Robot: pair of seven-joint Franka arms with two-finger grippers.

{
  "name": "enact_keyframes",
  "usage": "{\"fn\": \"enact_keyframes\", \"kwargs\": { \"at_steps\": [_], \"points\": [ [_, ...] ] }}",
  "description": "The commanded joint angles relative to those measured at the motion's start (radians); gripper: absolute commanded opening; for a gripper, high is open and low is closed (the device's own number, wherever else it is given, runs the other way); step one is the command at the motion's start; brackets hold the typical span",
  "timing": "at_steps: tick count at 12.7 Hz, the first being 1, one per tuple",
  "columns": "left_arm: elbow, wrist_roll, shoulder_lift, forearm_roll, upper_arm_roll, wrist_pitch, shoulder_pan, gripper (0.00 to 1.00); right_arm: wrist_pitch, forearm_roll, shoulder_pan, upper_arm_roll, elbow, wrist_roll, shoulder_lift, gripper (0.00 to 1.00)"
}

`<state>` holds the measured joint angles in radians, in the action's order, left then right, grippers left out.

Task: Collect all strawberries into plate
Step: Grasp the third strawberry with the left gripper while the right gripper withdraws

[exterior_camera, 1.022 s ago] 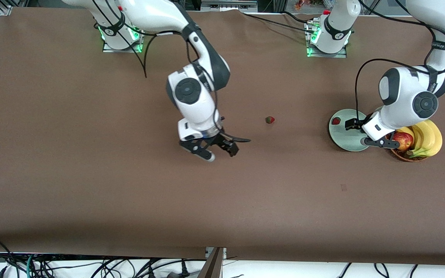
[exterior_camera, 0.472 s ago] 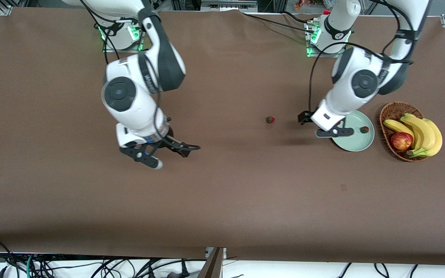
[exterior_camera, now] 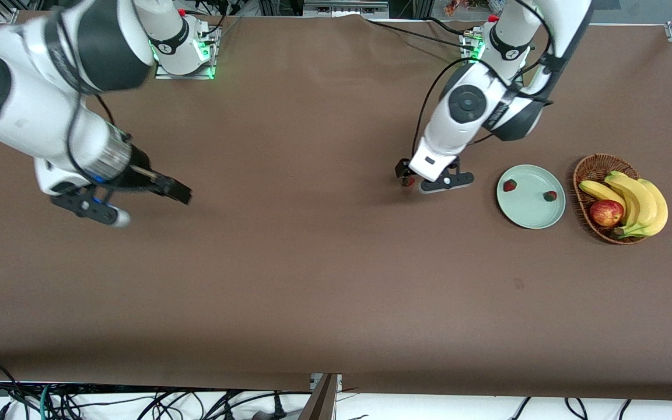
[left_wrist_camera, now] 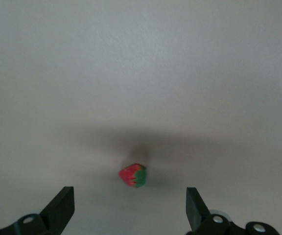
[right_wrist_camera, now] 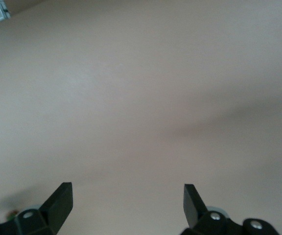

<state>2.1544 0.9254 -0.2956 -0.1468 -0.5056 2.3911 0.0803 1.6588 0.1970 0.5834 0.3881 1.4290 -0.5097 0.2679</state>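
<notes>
One strawberry (exterior_camera: 408, 181) lies on the brown table, toward the right arm's end from the plate. My left gripper (exterior_camera: 423, 177) is open right over it. In the left wrist view the strawberry (left_wrist_camera: 133, 175) sits just ahead of the open gripper (left_wrist_camera: 129, 205), between its fingers and untouched. The mint-green plate (exterior_camera: 531, 207) holds two strawberries, one (exterior_camera: 509, 185) and another (exterior_camera: 550, 196). My right gripper (exterior_camera: 148, 204) is open and empty over bare table at the right arm's end. The right wrist view shows its gripper (right_wrist_camera: 128, 200) over bare table.
A wicker basket (exterior_camera: 591, 161) with bananas (exterior_camera: 642, 204) and a red-yellow apple (exterior_camera: 606, 212) stands beside the plate at the left arm's end. Cables hang at the table's front edge.
My left gripper has moved from over the plate to the lone strawberry. Two strawberries now show on the plate. My right arm has swung away toward its end of the table.
</notes>
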Motion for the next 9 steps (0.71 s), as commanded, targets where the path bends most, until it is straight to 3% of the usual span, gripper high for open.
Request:
{"fn": "enact_keyframes", "kwargs": {
  "at_steps": [1, 3, 4, 7, 8, 9],
  "points": [
    [-0.010, 0.145, -0.118, -0.137, 0.001, 0.081, 0.024, 1.00, -0.037, -0.091, -0.184, -0.182, 0.083, 0.060, -0.120, 1.00],
    [-0.008, 0.173, -0.164, -0.175, 0.002, 0.117, 0.024, 1.00, -0.037, -0.099, -0.351, -0.315, 0.148, 0.129, -0.191, 1.00],
    [-0.008, 0.173, -0.178, -0.181, 0.004, 0.118, 0.024, 1.00, -0.037, -0.100, -0.396, -0.351, 0.175, 0.131, -0.217, 1.00],
    [-0.005, 0.177, -0.198, -0.209, 0.006, 0.126, 0.024, 1.00, -0.037, -0.105, -0.405, -0.361, 0.189, 0.134, -0.228, 1.00],
    [-0.001, 0.184, -0.207, -0.215, 0.009, 0.126, 0.024, 0.95, -0.037, -0.107, -0.405, -0.361, 0.188, 0.149, -0.228, 1.00],
    [-0.001, 0.185, -0.209, -0.232, 0.010, 0.128, 0.019, 0.73, -0.037, -0.107, -0.405, -0.361, 0.189, 0.157, -0.226, 1.00]
  ]
}}
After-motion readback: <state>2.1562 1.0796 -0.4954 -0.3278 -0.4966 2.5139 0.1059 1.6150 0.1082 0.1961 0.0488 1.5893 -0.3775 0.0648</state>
